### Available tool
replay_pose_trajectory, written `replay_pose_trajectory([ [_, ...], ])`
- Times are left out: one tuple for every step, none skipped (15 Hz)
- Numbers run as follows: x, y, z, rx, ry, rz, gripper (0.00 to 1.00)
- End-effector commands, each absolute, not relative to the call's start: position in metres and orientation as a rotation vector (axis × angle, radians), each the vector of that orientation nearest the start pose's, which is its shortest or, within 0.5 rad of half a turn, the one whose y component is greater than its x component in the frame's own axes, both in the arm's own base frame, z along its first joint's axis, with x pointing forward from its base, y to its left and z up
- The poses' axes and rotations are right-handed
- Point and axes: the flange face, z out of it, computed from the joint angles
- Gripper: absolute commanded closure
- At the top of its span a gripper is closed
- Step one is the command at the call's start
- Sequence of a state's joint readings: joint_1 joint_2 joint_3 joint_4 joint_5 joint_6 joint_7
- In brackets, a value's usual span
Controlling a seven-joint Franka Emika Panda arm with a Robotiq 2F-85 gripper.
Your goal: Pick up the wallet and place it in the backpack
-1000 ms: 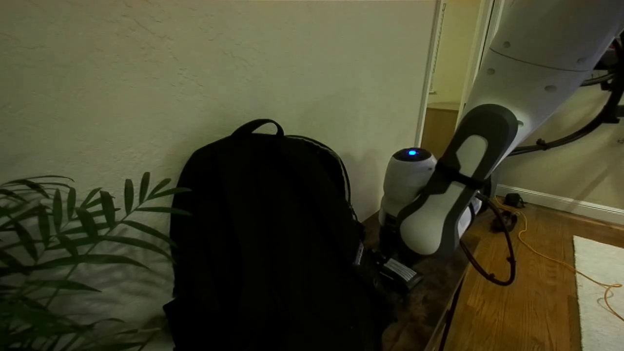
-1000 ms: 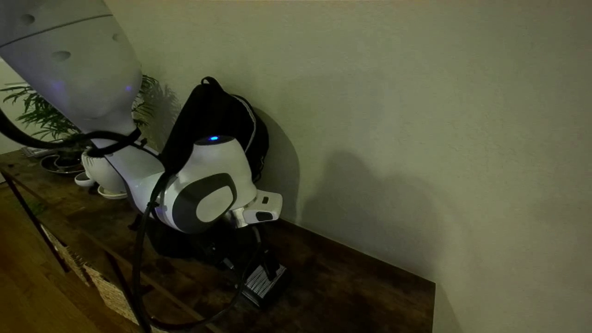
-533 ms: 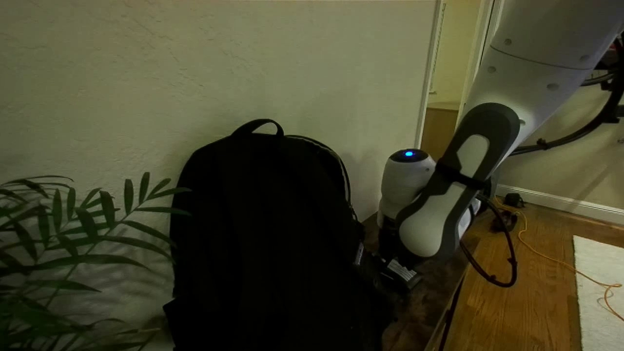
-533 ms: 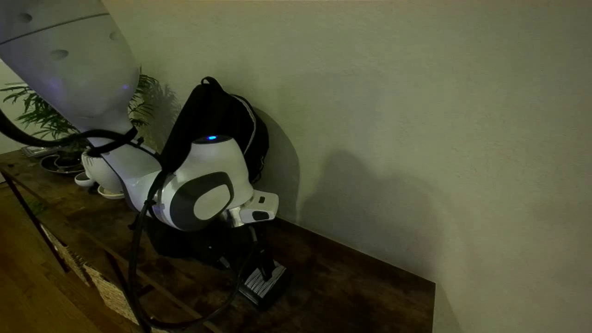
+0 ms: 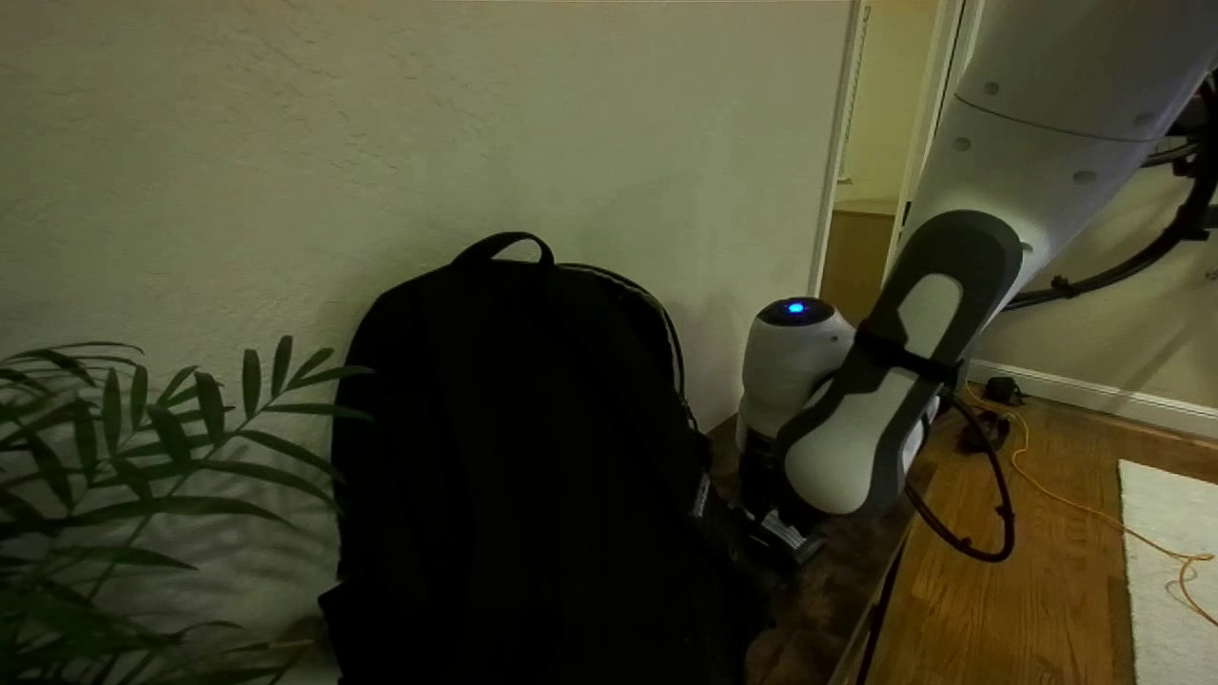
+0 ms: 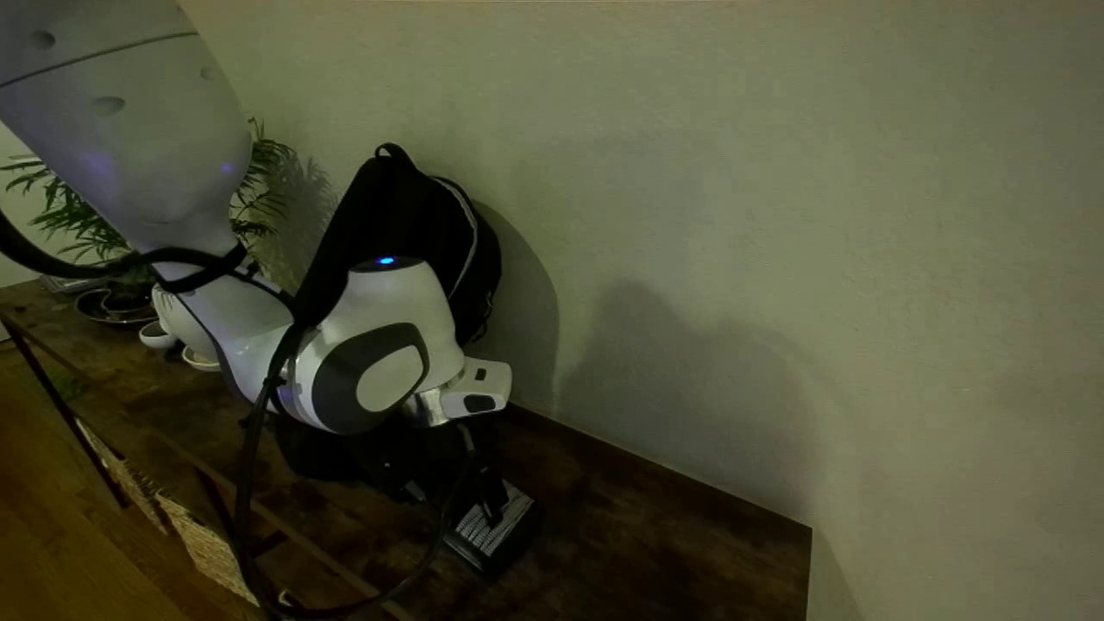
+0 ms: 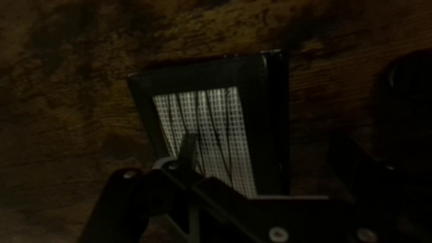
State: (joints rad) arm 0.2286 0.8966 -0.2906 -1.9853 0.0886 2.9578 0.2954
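At far left in an exterior view is a plant, then the black backpack by a wall. Right of these, on a dark table, lies the wallet — the gripper over it, jaws standing wide apart — and farthest right, wood floor.

Houseplant, rug and wooden floor suggest a home.

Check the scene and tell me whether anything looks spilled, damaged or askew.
The gripper looks off-centre over the wallet in the wrist view: one finger shows across its face, while the other finger stands beyond its edge. I see no spill or damage.
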Motion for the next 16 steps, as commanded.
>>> replay_pose_trajectory([
  [0.575, -0.051, 0.040, -3.320, 0.508, -0.226, 0.00],
  [0.575, -0.052, 0.040, -3.326, 0.517, -0.219, 0.00],
  [0.575, -0.054, 0.040, -3.336, 0.522, -0.216, 0.00],
  [0.574, -0.055, 0.041, -3.344, 0.525, -0.217, 0.00],
  [0.575, -0.057, 0.042, -3.351, 0.528, -0.215, 0.00],
  [0.575, -0.059, 0.042, -3.358, 0.531, -0.211, 0.00],
  [0.575, -0.060, 0.040, -3.365, 0.533, -0.198, 0.00],
  [0.574, -0.061, 0.039, -3.370, 0.531, -0.185, 0.00],
  [0.572, -0.058, 0.035, -3.375, 0.527, -0.157, 0.00],
  [0.571, -0.058, 0.033, -3.380, 0.524, -0.141, 0.00],
  [0.569, -0.055, 0.030, -3.384, 0.511, -0.120, 0.00],
  [0.568, -0.053, 0.028, -3.388, 0.499, -0.109, 0.00],
  [0.566, -0.050, 0.025, -3.391, 0.480, -0.107, 0.00],
  [0.566, -0.048, 0.023, -3.394, 0.467, -0.105, 0.00],
  [0.566, -0.047, 0.023, -3.394, 0.459, -0.114, 0.00],
  [0.567, -0.045, 0.024, -3.397, 0.444, -0.120, 0.00],
])
